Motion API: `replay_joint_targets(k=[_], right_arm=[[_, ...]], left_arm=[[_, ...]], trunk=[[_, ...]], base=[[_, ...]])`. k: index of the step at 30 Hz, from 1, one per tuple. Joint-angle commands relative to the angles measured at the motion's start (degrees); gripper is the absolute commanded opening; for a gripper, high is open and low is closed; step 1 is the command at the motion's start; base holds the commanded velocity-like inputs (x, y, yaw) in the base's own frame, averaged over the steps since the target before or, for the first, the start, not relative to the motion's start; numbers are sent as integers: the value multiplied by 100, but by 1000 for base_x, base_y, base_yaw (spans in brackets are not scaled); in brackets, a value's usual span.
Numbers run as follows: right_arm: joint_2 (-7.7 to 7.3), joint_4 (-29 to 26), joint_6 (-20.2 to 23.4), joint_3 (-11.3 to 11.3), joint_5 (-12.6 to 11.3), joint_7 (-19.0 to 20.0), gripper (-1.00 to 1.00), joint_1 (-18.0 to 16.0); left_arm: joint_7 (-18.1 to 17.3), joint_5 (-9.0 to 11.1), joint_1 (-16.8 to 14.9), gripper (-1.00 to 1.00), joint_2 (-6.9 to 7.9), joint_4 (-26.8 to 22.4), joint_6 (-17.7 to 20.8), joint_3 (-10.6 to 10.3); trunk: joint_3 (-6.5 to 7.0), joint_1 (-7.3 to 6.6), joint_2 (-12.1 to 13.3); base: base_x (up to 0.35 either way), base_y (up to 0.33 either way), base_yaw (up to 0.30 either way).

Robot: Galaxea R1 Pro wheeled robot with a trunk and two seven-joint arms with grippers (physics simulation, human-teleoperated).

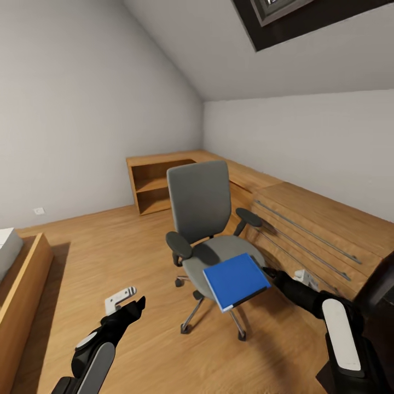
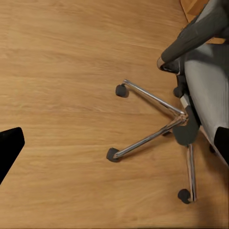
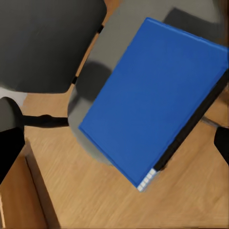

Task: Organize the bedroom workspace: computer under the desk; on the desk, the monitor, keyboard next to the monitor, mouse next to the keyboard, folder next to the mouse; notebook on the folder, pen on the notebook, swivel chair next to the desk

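So the folder [image 1: 236,280] is still on the chair [image 1: 202,219] seat: it sticks out over the seat's front edge, and the right tool [image 1: 269,272] is open beside its right edge. From the right wrist view you get the blue cover [image 3: 157,102] with a dark strip along one side, and that side is the one by one of the fingers, though the fingers are wide apart and there is no pinch.

Handling-wise: it's a flat, stiff, thin thing and probably light, but held by one edge it'll want to droop and swing, and a smooth cover can slide out of a two-finger pinch. I'd take hold deep along the spine side, not a corner, and carry it level and slow.

The left tool [image 1: 130,310] hangs over bare floor [image 1: 109,251] near the chair's chrome base [image 2: 157,124], holding nothing; two dark fingers show in its wrist view, wide apart.

No counter here, just the light-wood unit [image 1: 306,224] behind the chair.
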Motion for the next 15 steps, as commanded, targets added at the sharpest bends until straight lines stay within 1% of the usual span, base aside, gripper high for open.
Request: replay_joint_targets(k=[1, 2, 3, 4, 6, 7, 8, 9, 10, 11, 15], right_arm=[[1, 27, 23, -9, -128, -53, 100, -7], [-10, 100, 23, -9, -291, -52, 100, -7], [-15, 144, 24, -10, -387, -52, 100, -7], [-24, 255, 24, -10, -589, -52, 100, -7], [-31, 396, 24, -8, -787, -52, 100, -7], [-35, 565, 24, -6, -975, -48, 100, -7], [-37, 657, 24, -5, -1061, -47, 100, -7], [-42, 840, 24, -7, -1224, -44, 100, -7], [-46, 927, 24, -7, -1299, -42, 100, -7], [-58, 1087, 24, -8, -1434, -34, 100, -7], [-127, 1397, 24, -9, -1664, 67, 100, -7]], left_arm=[[62, 56, -3, 100, 3, -10, 5, -9], [70, 58, -3, 100, 1, -11, 2, -10], [73, 58, -3, 100, 1, -11, 2, -8], [77, 59, -3, 100, 0, -11, 0, -5], [80, 60, -3, 100, -1, -11, 0, -4], [81, 60, -3, 100, -2, -11, -1, -3], [82, 60, -3, 100, -2, -11, -1, -3], [83, 61, -3, 100, -2, -11, -1, -2], [83, 61, -3, 100, -2, -11, -1, -2], [84, 61, -3, 100, -2, -11, -2, -2], [84, 61, -3, 100, -2, -11, -2, -1]], trunk=[[-24, 22, -45], [-42, 44, -85], [-60, 66, -125], [-78, 88, -165], [-114, 132, -245], [-132, 154, -285], [-150, 176, -325], [-168, 198, -365], [-186, 220, -406], [-204, 242, -446], [-275, 330, -606]], base=[[-2, 1, -294], [-1, 1, -295], [-1, 1, -296], [-1, 0, -297], [0, 0, -297], [0, 0, -298], [0, 0, -298], [0, 0, -299], [0, 0, -299], [0, 0, -299], [0, 0, -299]])
